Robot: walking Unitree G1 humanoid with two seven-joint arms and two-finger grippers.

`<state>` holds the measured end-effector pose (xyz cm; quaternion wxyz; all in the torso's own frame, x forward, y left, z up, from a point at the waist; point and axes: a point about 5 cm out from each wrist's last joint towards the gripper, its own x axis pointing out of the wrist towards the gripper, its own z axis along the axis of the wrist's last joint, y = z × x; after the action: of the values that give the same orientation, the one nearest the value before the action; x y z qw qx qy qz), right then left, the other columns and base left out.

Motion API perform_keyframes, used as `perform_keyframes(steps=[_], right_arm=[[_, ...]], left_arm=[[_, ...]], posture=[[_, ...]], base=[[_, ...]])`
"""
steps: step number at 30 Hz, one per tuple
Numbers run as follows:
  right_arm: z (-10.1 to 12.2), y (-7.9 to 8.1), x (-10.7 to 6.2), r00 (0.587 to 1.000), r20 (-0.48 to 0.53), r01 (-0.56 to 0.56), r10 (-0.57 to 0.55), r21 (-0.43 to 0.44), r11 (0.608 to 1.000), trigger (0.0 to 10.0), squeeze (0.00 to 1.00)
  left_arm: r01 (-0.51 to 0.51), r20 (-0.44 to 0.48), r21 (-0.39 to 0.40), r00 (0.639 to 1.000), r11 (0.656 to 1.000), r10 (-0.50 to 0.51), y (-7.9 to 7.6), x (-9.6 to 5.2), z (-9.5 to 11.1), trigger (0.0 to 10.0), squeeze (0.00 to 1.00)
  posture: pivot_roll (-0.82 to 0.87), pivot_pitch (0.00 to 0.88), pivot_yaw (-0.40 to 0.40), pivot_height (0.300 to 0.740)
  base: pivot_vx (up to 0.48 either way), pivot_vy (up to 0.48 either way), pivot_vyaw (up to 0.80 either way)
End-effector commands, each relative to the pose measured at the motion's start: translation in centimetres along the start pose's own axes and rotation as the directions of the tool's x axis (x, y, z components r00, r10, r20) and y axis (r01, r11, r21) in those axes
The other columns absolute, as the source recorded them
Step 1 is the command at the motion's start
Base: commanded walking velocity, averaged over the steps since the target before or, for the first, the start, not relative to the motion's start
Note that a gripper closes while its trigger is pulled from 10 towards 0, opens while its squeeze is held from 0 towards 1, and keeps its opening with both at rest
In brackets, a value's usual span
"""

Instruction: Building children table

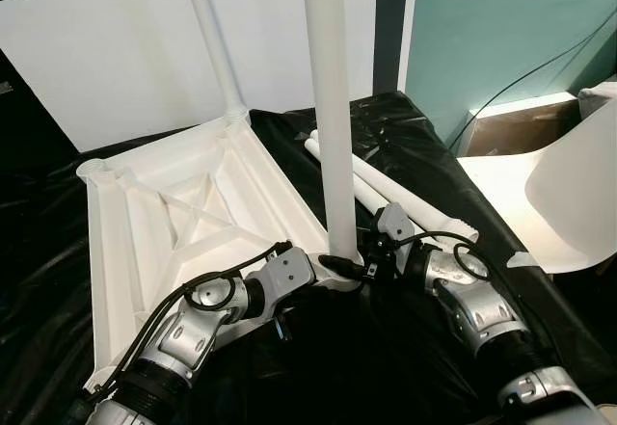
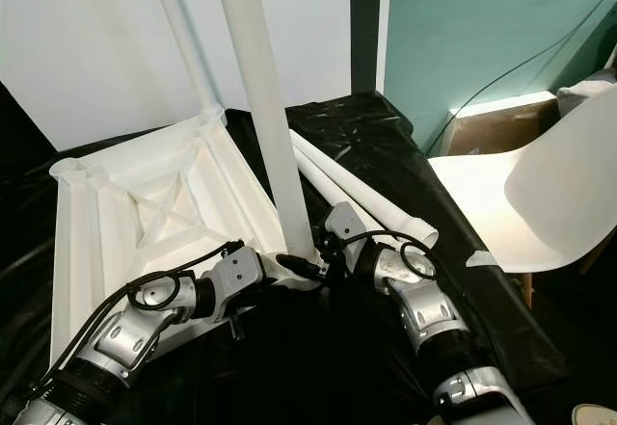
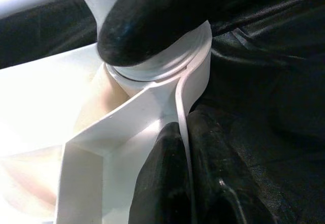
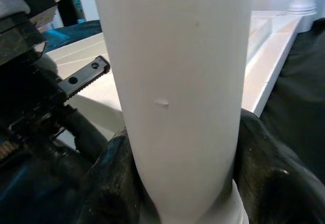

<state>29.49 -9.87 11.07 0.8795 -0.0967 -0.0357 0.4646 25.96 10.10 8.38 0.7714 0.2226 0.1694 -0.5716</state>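
Observation:
A white plastic table top (image 1: 193,213) lies upside down on a black sheet. One white leg (image 1: 214,49) stands upright in its far corner socket. A second leg (image 1: 328,107) stands upright in the near right corner socket. My right gripper (image 2: 328,252) is shut on this leg just above the socket, with black fingers (image 4: 117,183) on both sides of the tube. My left gripper (image 1: 323,269) is at the same corner, shut on the table's rim; one finger (image 3: 162,183) presses outside the rim below the socket collar (image 3: 167,66).
Two loose white legs (image 1: 405,194) lie side by side on the sheet to the right of the table top. A white chair (image 2: 540,203) stands at the right, with a brown box (image 1: 501,126) against the teal wall behind it. A white wall stands close behind.

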Motion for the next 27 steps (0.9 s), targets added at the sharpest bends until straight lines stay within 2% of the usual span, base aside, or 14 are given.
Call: perform_keyframes(steps=[1,2,5,6,12,13,16,17,19,20,24,25,26,27], right_arm=[[-0.58,-0.31,-0.12,0.98,0.007,0.196,-0.197,0.048,0.979,0.0,0.0],[-0.51,-0.18,0.03,0.956,0.03,0.289,-0.293,0.088,0.953,0.0,0.0],[-0.45,-0.1,0.09,0.931,0.042,0.355,-0.361,0.114,0.928,0.0,0.0],[-0.46,-0.02,0.08,0.894,0.05,0.436,-0.446,0.138,0.889,0.0,0.0],[-0.89,-0.56,-0.39,0.849,0.03,0.52,-0.528,0.13,0.844,0.0,0.0],[-0.93,-0.57,-0.35,0.856,0.026,0.509,-0.516,0.129,0.851,2.4,0.0],[-0.95,-0.57,-0.32,0.862,0.024,0.499,-0.506,0.129,0.857,2.4,0.0],[-0.96,-0.46,-0.19,0.882,0.023,0.464,-0.471,0.129,0.876,10.0,0.0],[-0.96,-0.46,-0.19,0.882,0.023,0.464,-0.471,0.129,0.876,10.0,0.0],[-0.92,-0.41,-0.14,0.894,0.026,0.44,-0.447,0.126,0.889,10.0,1.0],[-0.49,-0.45,-0.12,0.925,0.048,0.374,-0.376,0.049,0.926,10.0,1.0],[-0.32,-0.43,-0.09,0.94,0.054,0.337,-0.337,0.004,0.941,10.0,0.15],[-0.24,-0.41,-0.06,0.95,0.053,0.309,-0.307,-0.03,0.951,10.0,0.0],[-0.24,-0.41,-0.06,0.95,0.053,0.309,-0.307,-0.03,0.951,10.0,0.0]], left_arm=[[0.187,-0.13,-0.181,0.969,0.966,-0.212,-4.35,1.23,-4.84,10.0,0.0],[0.186,-0.13,-0.181,0.969,0.966,-0.211,-4.34,1.28,-4.82,10.0,0.0],[0.186,-0.129,-0.181,0.969,0.966,-0.211,-4.33,1.31,-4.81,10.0,0.0],[0.185,-0.129,-0.18,0.969,0.966,-0.21,-4.29,1.33,-4.79,10.0,0.0],[0.185,-0.132,-0.174,0.969,0.967,-0.209,-4.18,1.34,-4.76,10.0,0.0],[0.186,-0.132,-0.174,0.969,0.967,-0.21,-4.17,1.34,-4.76,10.0,0.0],[0.186,-0.132,-0.174,0.969,0.967,-0.21,-4.17,1.36,-4.75,10.0,0.0],[0.187,-0.132,-0.173,0.969,0.967,-0.211,-4.17,1.35,-4.75,10.0,0.0],[0.187,-0.132,-0.173,0.969,0.967,-0.211,-4.17,1.35,-4.75,10.0,0.0],[0.187,-0.132,-0.172,0.969,0.967,-0.211,-4.17,1.35,-4.73,10.0,0.0],[0.186,-0.13,-0.176,0.969,0.967,-0.21,-4.19,1.35,-4.74,10.0,0.0],[0.185,-0.129,-0.177,0.969,0.967,-0.21,-4.2,1.36,-4.74,10.0,0.0],[0.185,-0.128,-0.178,0.969,0.967,-0.209,-4.19,1.36,-4.75,10.0,0.0],[0.185,-0.128,-0.178,0.969,0.967,-0.209,-4.19,1.36,-4.75,10.0,0.0]], posture=[[0.11,0.0,0.047,0.74],[0.11,0.0,0.047,0.74],[0.11,0.0,0.047,0.74],[0.11,0.0,0.046,0.74],[0.11,0.0,0.047,0.74],[0.11,0.0,0.047,0.74],[0.11,0.0,0.05,0.74],[0.11,0.0,0.05,0.74],[0.11,0.0,0.05,0.74],[0.11,0.0,0.049,0.74],[0.11,0.0,0.045,0.74],[0.11,0.0,0.045,0.74],[0.11,0.0,0.045,0.74],[0.11,0.0,0.045,0.74]], base=[[0.0,0.0,0.0],[0.0,0.0,0.0],[0.0,0.0,0.0],[0.0,0.0,0.0],[0.0,0.0,0.0],[0.0,0.0,0.0],[0.0,0.0,0.0],[0.0,0.0,0.0],[0.0,0.0,0.0],[0.0,0.0,0.0],[0.0,0.0,0.0],[0.0,0.0,0.0],[0.0,0.0,0.0],[0.0,0.0,0.0]])
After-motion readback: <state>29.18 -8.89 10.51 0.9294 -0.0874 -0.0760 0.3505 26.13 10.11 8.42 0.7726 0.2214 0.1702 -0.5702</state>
